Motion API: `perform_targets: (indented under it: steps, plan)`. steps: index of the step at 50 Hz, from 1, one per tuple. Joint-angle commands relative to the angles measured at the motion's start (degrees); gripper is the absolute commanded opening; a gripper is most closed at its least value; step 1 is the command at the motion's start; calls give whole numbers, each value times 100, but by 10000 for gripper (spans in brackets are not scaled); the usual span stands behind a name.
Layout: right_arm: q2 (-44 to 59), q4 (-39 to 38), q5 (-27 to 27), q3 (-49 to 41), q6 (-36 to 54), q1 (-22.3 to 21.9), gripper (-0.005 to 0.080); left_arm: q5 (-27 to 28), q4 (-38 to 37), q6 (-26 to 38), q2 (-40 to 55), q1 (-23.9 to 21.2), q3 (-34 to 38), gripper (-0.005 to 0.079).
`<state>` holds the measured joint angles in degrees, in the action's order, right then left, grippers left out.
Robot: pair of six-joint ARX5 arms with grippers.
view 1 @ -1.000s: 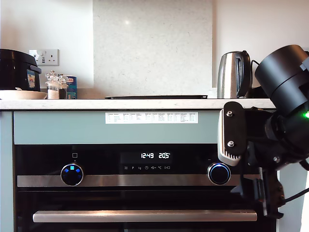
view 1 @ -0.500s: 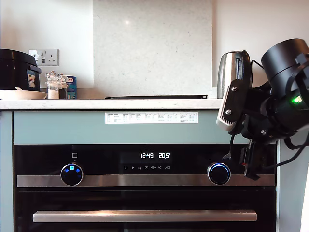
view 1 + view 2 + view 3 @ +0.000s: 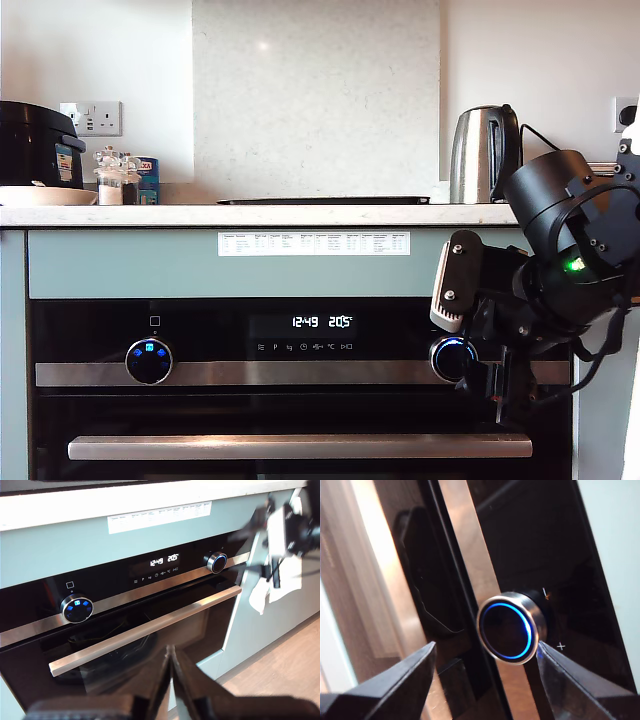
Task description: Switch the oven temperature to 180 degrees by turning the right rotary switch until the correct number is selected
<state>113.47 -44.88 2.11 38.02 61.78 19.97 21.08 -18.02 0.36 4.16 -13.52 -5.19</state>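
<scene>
The oven (image 3: 290, 400) fills the lower half of the exterior view, its long bar handle (image 3: 300, 446) running across near the bottom edge and its display (image 3: 322, 322) in the middle reading 12:49 and 205. The right knob (image 3: 452, 358), ringed in glowing blue, sits on the steel strip in the lower right of the exterior view, partly covered by my second gripper (image 3: 478, 372), which hangs in front of it from the arm at the exterior view's right. In the second wrist view the knob (image 3: 509, 628) is at the centre of the frame, tiny minus and plus marks beside it, and the two dark fingers (image 3: 395, 685) stand spread wide, one to each side of the knob, neither touching it. The other knob (image 3: 149, 361), with bright blue icon squares, is in the lower left of the exterior view. My first gripper (image 3: 171, 680) shows at the bottom centre of the first wrist view, its jaws pressed together on nothing, well back from the oven door. A steel kettle (image 3: 484, 155) stands on the counter (image 3: 250, 215) in the upper right of the exterior view.
</scene>
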Motion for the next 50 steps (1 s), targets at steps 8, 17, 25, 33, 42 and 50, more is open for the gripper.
perform_targets:
  steps: [8,17,25,33,42,50]
  plan:
    - [37,24,22,101,13,2,583,-20,39,13,-4,-13,4,-22]
    - [37,72,52,111,15,-131,583,-59,42,13,-4,-13,4,-22]
    - [37,122,101,173,15,-216,583,-59,39,13,-4,-13,4,-22]
    - [140,326,83,396,15,-236,583,-59,42,13,-4,-13,4,-22]
    - [358,474,90,697,17,-229,583,-59,44,13,-4,-13,4,-22]
    - [424,704,85,782,17,-195,583,-59,42,13,-4,-13,4,-22]
